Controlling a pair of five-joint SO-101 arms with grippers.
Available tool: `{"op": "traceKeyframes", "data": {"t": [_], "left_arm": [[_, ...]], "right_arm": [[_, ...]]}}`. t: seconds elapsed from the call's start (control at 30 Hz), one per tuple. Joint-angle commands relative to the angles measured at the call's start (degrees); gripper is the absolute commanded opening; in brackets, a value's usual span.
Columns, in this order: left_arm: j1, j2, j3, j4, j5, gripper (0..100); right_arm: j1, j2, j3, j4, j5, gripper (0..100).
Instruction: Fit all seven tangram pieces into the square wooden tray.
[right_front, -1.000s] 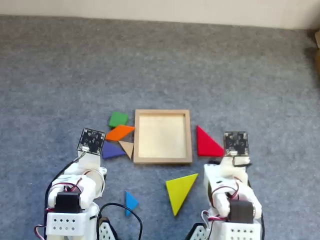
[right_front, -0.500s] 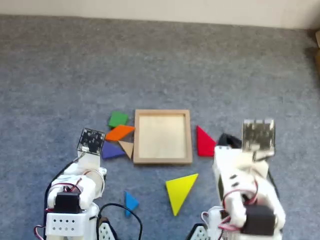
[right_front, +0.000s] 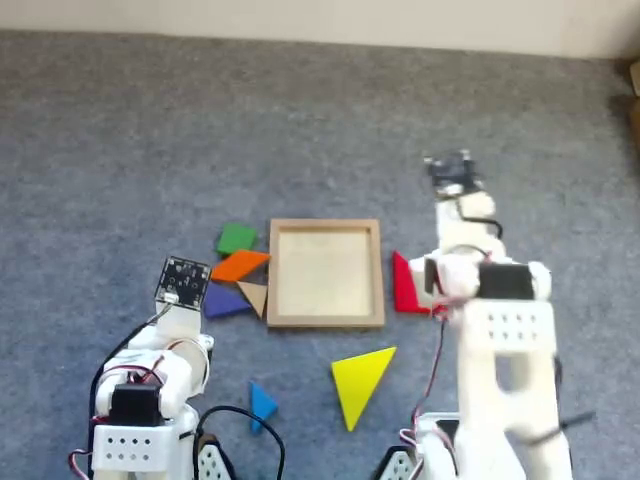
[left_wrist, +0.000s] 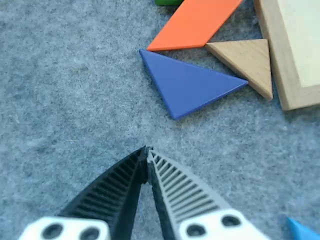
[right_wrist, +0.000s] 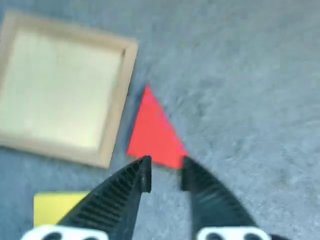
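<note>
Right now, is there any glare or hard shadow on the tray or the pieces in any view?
High view: even light; no glare on the wooden tray, and the yellow triangle casts almost no shadow on the carpet. Left wrist view: a thin dark line under the blue triangle. Right wrist view: tray floor bright, no hot spot; the red triangle is evenly lit.

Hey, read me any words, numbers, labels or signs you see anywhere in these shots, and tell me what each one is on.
No text can be read.
The square wooden tray and the tangram pieces, such as the red triangle and the dark blue triangle, are plain.
The dark board on the left arm's wrist carries only tiny marks, too small to read.
</note>
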Motion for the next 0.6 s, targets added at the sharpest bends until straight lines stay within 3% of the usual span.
{"op": "traceKeyframes", "data": {"t": [0.0,0.2,0.33,0.57], "left_arm": [[0.66,-1.1,1.27,0.18,-0.53,1],[0.66,-1.1,1.27,0.18,-0.53,1],[0.66,-1.1,1.27,0.18,-0.53,1],[0.66,-1.1,1.27,0.18,-0.53,1]], "right_arm": [[-2.33,9.45,-3.74,-1.71,1.76,27.6],[-6.37,20.18,-3.74,-6.37,2.55,38.2],[-8.84,25.54,-3.74,-8.92,7.03,38.6],[-9.1,33.01,-3.74,-14.55,7.65,38.6]]}}
